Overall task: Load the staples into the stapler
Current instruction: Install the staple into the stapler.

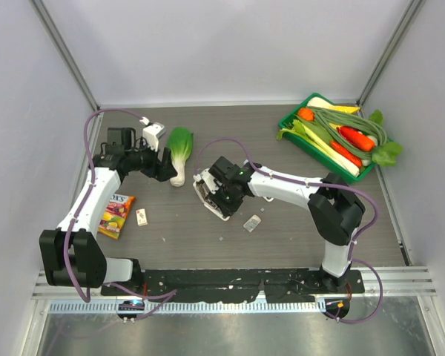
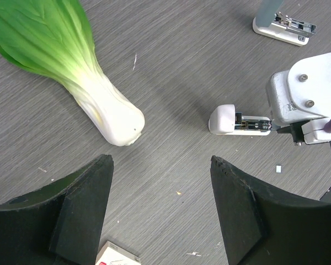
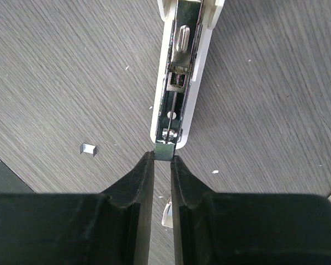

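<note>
Black fingers of the right gripper (image 3: 163, 159) stand almost together, pinching a small dark strip (image 3: 164, 150) right at their tips; whether that strip is staples or a part of the mechanism cannot be told. Directly beyond the tips, touching the strip, lies the stapler (image 3: 176, 94), opened flat on the grey table (image 3: 60, 66), with its silvery channel running straight away from the jaws in line with the gap. A loose staple (image 3: 88, 148) lies just left of the fingertips.

At the left gripper (image 2: 161, 161) the jaws are spread wide and hold nothing. The staple box (image 2: 117, 256) shows only a corner, low between the fingers near the left one. Ahead of the left finger lies a toy bok choy (image 2: 71, 66), white stem end toward the jaws. Ahead of the right finger is the stapler's rounded end, and farther off a pale blue-grey bar (image 2: 267, 8).
</note>
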Tool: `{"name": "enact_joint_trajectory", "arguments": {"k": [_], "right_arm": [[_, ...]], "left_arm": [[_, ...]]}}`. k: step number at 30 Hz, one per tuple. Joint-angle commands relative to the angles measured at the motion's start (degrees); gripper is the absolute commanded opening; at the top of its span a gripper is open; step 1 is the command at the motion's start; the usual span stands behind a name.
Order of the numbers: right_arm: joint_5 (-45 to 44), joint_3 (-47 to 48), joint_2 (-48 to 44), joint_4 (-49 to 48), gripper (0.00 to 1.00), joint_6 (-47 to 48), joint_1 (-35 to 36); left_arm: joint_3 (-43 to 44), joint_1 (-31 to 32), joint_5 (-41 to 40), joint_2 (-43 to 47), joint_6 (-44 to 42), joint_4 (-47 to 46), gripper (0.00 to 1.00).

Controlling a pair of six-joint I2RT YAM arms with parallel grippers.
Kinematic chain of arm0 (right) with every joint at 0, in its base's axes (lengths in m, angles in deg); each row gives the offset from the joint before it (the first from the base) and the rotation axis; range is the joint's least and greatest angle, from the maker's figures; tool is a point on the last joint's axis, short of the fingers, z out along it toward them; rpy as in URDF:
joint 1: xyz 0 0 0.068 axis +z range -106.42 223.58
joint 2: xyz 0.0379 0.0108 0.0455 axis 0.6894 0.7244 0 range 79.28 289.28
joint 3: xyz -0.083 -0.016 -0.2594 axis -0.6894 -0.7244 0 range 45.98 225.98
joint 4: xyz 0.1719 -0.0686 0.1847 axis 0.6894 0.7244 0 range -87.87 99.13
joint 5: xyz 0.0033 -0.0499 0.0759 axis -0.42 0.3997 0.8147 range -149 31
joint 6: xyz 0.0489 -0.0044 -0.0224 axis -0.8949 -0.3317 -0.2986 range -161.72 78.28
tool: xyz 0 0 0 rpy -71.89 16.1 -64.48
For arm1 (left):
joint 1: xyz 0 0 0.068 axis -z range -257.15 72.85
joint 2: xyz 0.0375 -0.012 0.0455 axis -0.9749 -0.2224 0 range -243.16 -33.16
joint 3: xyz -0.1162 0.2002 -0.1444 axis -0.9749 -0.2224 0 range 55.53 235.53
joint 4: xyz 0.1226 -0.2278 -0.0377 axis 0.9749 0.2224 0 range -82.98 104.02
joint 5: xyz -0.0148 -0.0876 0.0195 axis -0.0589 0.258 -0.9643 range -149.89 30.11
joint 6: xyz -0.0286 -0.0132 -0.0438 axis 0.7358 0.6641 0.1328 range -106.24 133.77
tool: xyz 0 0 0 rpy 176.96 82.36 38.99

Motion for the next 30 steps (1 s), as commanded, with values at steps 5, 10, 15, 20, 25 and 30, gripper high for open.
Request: {"name": "enact_joint_trajectory", "arguments": {"k": [5, 10, 15, 20, 25, 30], "right_arm": [[0.63, 1.95, -0.07, -0.41, 0.11, -0.35, 0.11], [0.72, 1.77, 0.02, -0.49, 0.11, -0.27, 0.11], [0.63, 1.77, 0.02, -0.49, 0.11, -0.18, 0.11], [0.28, 1.6, 0.11, -0.58, 0.11, -0.09, 0.11], [-0.16, 1.6, 0.37, -0.58, 0.11, -0.09, 0.11], [-1.65, 1.42, 0.46, -0.76, 0.11, -0.26, 0.11]], "left_arm": [[-0.04, -0.46, 1.74, -0.35, 0.45, -1.14, 0.75], [-0.13, -0.54, 1.83, -0.35, 0.45, -1.05, 0.75], [-0.13, -0.46, 1.83, -0.52, 0.63, -0.96, 0.75], [-0.04, -0.55, 1.83, -0.35, 0.63, -0.96, 0.75], [-0.13, -0.63, 2.0, -0.35, 0.71, -0.87, 0.75], [-0.04, -0.63, 2.18, -0.35, 0.8, -0.87, 0.75]]}}
